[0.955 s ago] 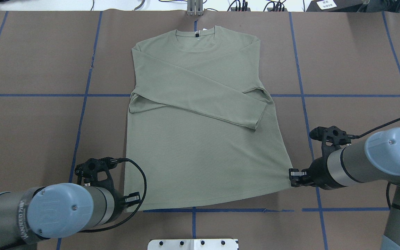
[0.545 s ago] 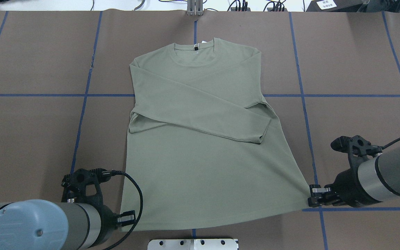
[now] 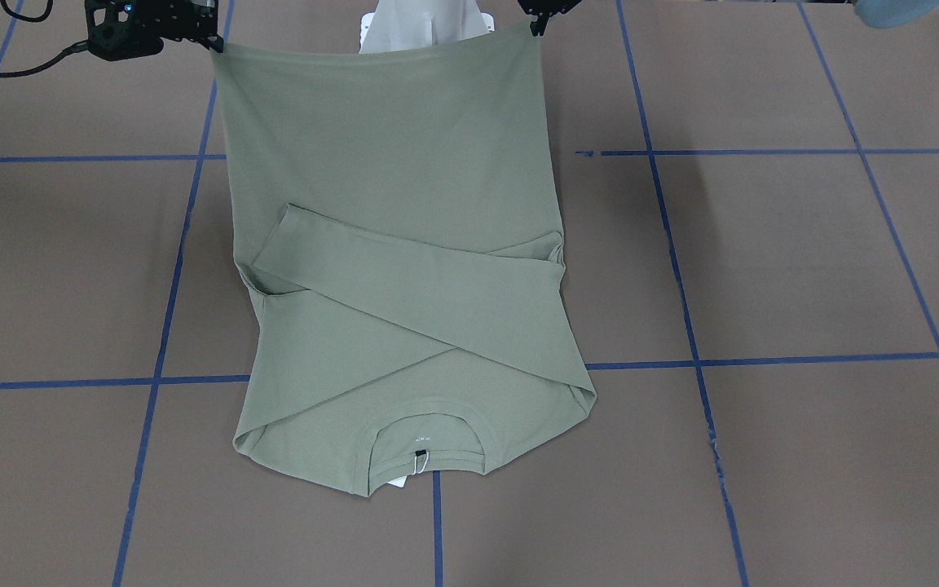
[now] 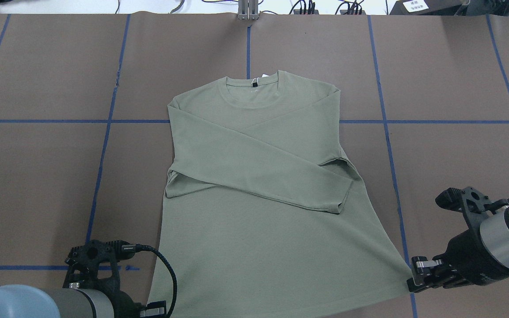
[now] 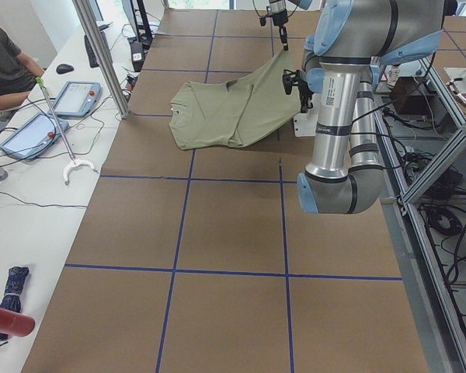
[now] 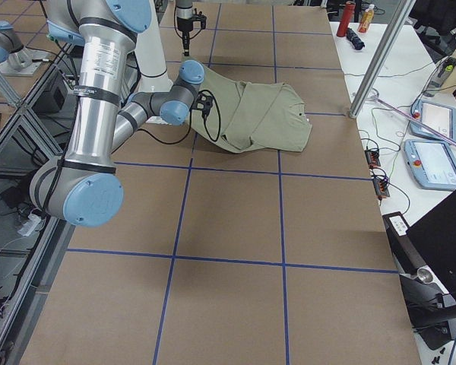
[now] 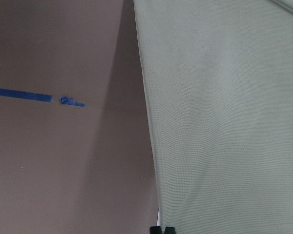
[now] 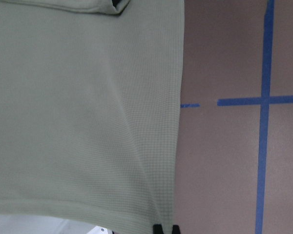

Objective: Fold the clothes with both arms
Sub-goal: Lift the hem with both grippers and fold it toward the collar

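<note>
The sage-green long-sleeved shirt (image 4: 259, 198) lies face up on the brown table, collar at the far side, both sleeves crossed over the chest. A white hang tag (image 4: 263, 74) peeks out at the neck. My left gripper (image 4: 153, 308) is shut on the shirt's near left hem corner. My right gripper (image 4: 415, 276) is shut on the near right hem corner. In the front-facing view the hem hangs stretched and raised between the right gripper (image 3: 213, 41) and the left gripper (image 3: 535, 24). Each wrist view shows fingertips pinched on the cloth edge, the left (image 7: 162, 229) and the right (image 8: 164, 228).
Blue tape lines (image 4: 104, 145) grid the brown table cover. The white pedestal base (image 3: 425, 24) sits behind the raised hem. A metal post (image 4: 248, 11) stands at the far edge. An operators' bench with tablets (image 6: 433, 163) and a seated person (image 5: 4, 62) runs along the far side.
Both grippers have pulled back toward the robot's base with the hem corners held. The whole shirt has slid toward the near edge, and the hem now covers the white base.
</note>
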Available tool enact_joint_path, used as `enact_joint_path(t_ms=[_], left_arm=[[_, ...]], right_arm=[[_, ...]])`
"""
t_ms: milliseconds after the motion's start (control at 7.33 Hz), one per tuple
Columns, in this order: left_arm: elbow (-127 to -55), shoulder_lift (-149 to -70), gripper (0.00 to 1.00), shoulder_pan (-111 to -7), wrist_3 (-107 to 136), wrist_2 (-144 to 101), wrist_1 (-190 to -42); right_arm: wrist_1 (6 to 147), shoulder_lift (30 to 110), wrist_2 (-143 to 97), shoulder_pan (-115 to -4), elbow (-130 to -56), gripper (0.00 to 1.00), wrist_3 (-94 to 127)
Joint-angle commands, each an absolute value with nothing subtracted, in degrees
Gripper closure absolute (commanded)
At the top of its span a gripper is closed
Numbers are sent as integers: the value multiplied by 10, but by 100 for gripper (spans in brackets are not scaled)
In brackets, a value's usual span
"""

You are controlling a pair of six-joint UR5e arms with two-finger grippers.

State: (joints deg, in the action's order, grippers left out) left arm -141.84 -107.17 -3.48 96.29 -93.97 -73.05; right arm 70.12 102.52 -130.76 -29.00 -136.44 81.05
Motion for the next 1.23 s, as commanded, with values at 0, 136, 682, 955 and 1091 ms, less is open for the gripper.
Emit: enact_joint_path(t_ms=[0, 136, 682, 955, 1091], left_arm=[[-1408, -1090, 100, -102, 937, -943, -729], [-1392, -1101, 100, -164, 889, -955, -729], [-1269, -1172, 100, -327, 778, -1024, -736], [-1183, -1207, 100, -363, 768, -1023, -779], [-1136, -1208, 100, -381, 768, -1023, -829]], right_arm=[[701, 962, -1311, -368, -1308, 100, 791], [700, 909, -1311, -410, -1256, 100, 790], [700, 763, -1297, -497, -1128, 100, 784], [700, 672, -1256, -507, -1021, 100, 778], [700, 639, -1246, -509, -968, 100, 773]])
